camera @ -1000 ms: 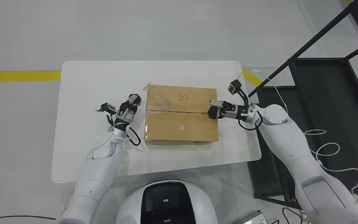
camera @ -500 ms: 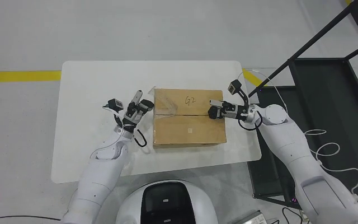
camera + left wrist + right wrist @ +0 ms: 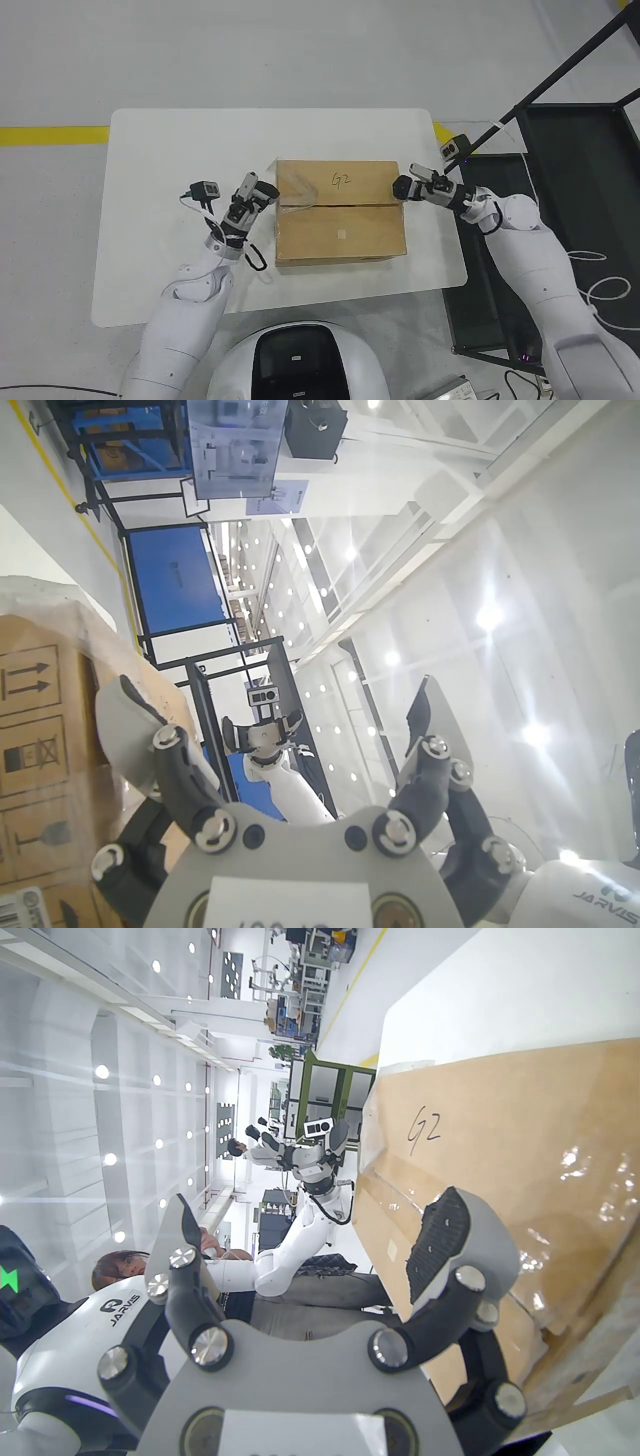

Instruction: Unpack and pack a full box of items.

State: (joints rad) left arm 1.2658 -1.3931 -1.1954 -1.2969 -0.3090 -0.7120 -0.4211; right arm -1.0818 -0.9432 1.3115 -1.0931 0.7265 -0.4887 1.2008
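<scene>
White arms (image 3: 185,310) trail black wrist cables (image 3: 252,258); left hand (image 3: 267,689) grey (silver screws, dark pads).

A: How many boxes?
B: One brown cardboard box (image 3: 340,212), one white rounded table (image 3: 160,200), one black metal rack (image 3: 580,165).
A: And grippers?
B: Two: the left gripper (image 3: 258,188) and the right gripper (image 3: 402,187).
</scene>
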